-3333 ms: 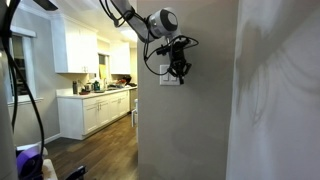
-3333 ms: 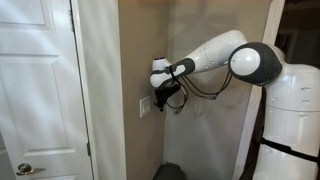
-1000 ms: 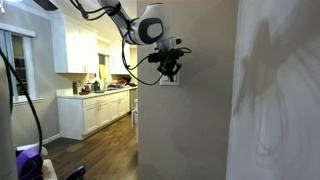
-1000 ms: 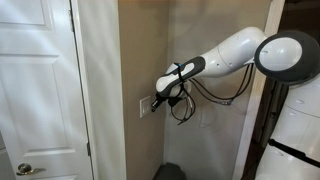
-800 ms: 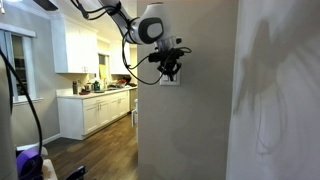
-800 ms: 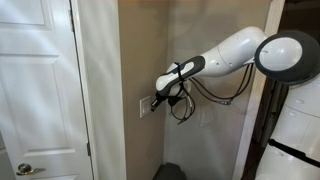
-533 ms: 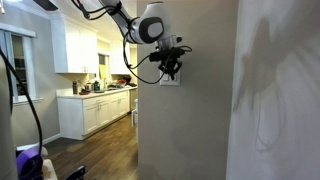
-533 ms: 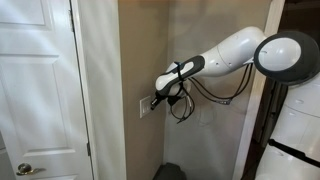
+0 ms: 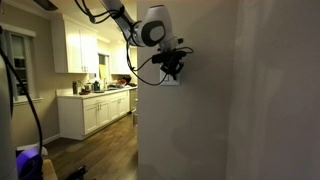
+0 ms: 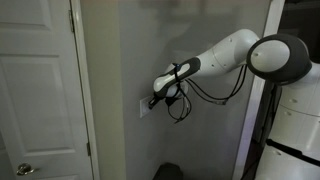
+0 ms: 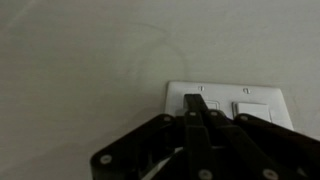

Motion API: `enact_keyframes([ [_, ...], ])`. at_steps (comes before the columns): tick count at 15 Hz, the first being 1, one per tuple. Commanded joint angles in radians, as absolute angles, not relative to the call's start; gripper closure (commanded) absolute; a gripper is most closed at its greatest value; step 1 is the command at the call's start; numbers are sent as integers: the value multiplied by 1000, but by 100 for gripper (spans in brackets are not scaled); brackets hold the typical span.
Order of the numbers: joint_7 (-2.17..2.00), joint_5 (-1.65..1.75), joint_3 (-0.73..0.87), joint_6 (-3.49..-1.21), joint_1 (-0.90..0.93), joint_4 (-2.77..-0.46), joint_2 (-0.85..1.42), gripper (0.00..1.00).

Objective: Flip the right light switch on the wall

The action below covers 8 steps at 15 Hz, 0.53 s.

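The white switch plate (image 11: 232, 104) sits on the tan wall (image 11: 80, 60). My gripper (image 11: 193, 102) is shut, its joined fingertips against the plate and covering the switch on the picture's left. The other switch (image 11: 251, 109) shows uncovered beside it. Which one is the right light switch cannot be told from this view. In both exterior views the gripper (image 9: 172, 71) (image 10: 153, 102) touches the plate (image 9: 170, 81) (image 10: 145, 108) at the wall's corner edge. The wall (image 9: 190, 130) (image 10: 200, 50) looks dim.
White kitchen cabinets (image 9: 75, 45) and a counter (image 9: 95, 95) lie beyond the wall corner. A white door (image 10: 35, 80) with a knob (image 10: 22, 170) stands beside the wall. The arm's cable (image 10: 181, 112) hangs under the gripper; the robot body (image 10: 292, 130) is close.
The scene has turned darker and the arm's shadows on the wall have gone. The gripper stays pressed against the plate, barely shifted.
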<state>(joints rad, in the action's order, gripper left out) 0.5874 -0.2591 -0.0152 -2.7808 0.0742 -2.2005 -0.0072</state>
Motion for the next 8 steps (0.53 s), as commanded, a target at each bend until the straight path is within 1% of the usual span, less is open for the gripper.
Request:
enact_keyframes([
  [1, 624, -290, -17, -2809, 77, -2183, 18, 100],
  [3, 569, -224, -9, -2783, 68, -2197, 2, 100],
  [8, 314, 91, 7, -2661, 22, -2216, -46, 100],
])
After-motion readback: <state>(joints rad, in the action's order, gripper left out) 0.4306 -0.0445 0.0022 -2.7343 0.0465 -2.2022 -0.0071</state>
